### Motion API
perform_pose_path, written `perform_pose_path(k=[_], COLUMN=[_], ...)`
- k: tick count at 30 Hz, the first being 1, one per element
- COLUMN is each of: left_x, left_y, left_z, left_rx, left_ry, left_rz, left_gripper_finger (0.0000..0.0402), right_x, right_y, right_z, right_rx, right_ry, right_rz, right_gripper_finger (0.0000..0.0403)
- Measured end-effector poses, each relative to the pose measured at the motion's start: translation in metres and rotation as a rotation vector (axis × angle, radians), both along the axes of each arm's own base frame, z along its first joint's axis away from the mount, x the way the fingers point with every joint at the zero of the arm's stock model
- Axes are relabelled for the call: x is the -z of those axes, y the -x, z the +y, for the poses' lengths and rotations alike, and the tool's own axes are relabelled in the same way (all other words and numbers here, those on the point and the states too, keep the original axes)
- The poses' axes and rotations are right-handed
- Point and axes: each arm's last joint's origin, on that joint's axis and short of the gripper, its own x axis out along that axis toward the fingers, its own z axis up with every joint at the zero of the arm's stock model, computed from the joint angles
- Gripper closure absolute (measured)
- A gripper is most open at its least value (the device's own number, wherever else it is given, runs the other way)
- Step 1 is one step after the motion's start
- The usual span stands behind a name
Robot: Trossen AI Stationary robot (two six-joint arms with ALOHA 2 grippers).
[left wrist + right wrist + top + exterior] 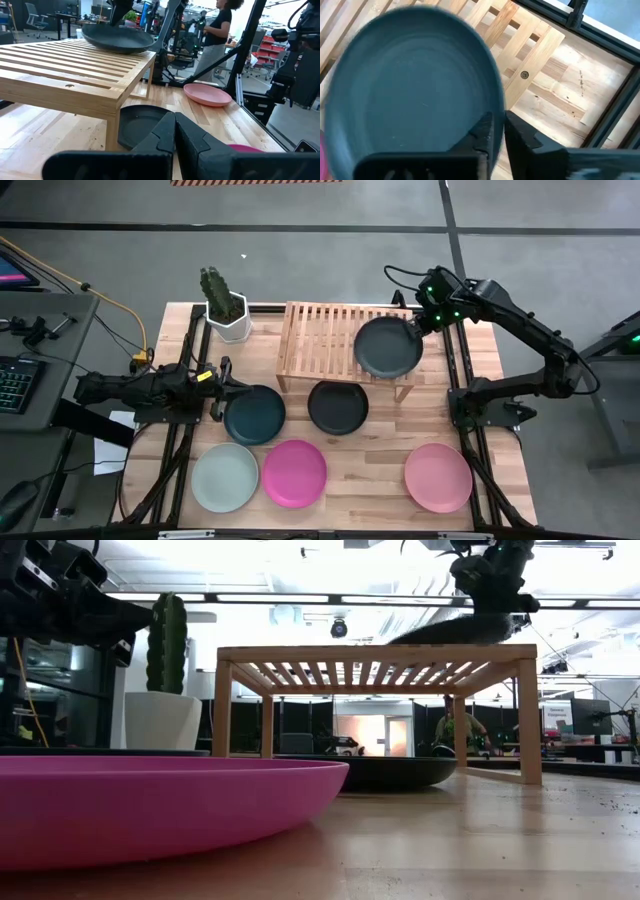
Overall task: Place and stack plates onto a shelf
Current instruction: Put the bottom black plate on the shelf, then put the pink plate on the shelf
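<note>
My right gripper (416, 326) is shut on the dark grey-green plate (388, 347), which hangs tilted over the right end of the light-wood slatted shelf (318, 340). The black plate (338, 407) lies on the table in front of the shelf, the dark teal plate (254, 414) to its left. Along the near edge lie the pale mint plate (225, 477), the hot pink plate (294, 473) and the light pink plate (438, 477). My left gripper (218, 393) is shut in the air well above the teal plate's left part, clear of the rim. My right gripper pinches the grey-green plate's rim (498, 102) between its two fingers, at the plate's far right edge, coming slanting down from the far right. The plate (450, 632) is tilted, high at the fingers, its low side at the slats; whether it rests there, I cannot tell.
A white pot with a green cactus (228, 315) stands at the shelf's far left corner. Black arm frames run along both table sides. The left part of the shelf top (65, 65) is bare slats. A person (215, 30) stands in the room beyond the table.
</note>
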Motion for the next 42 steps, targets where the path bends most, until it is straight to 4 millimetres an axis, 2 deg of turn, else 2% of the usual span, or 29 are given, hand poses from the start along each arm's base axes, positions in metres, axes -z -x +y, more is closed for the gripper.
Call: perform_pose_path(k=[9,14,19,22,26,30,34,38,42], left_x=[0.0,0.0,0.0,0.0,0.0,0.0,0.0,0.0,-0.011], left_y=[0.0,0.0,0.0,0.0,0.0,0.0,0.0,0.0,0.001], left_z=[0.0,0.0,0.0,0.0,0.0,0.0,0.0,0.001,0.001], left_rx=[0.0,0.0,0.0,0.0,0.0,0.0,-0.009,-0.022,-0.014], left_ry=[0.0,0.0,0.0,0.0,0.0,-0.01,0.003,0.017,0.304], left_rz=[0.0,0.0,0.0,0.0,0.0,0.0,-0.001,-0.003,-0.121], left_gripper_finger=[0.0401,0.0401,0.0401,0.0401,0.0401,0.0401,0.0401,0.0401,0.0401], right_x=[-0.002,-0.028,-0.049,-0.046,-0.03,-0.017,-0.009,-0.007,-0.015], right_y=[0.002,0.012,0.033,0.046,0.055,0.049,0.034,0.016,0.002], right_z=[-0.001,0.008,0.04,0.061,0.086,0.102,0.113,0.121,0.125], right_rx=[0.001,-0.021,-0.053,-0.049,-0.081,-0.203,-0.308,-0.393,-0.442], right_ry=[0.073,0.155,0.266,0.286,0.235,0.184,0.173,0.176,0.201], right_rz=[0.047,-0.037,-0.229,-0.398,-0.695,-1.035,-1.223,-1.232,-1.166], right_gripper_finger=[0.0299,0.0284,0.0284,0.0284,0.0284,0.0284,0.0284,0.0284,0.0284])
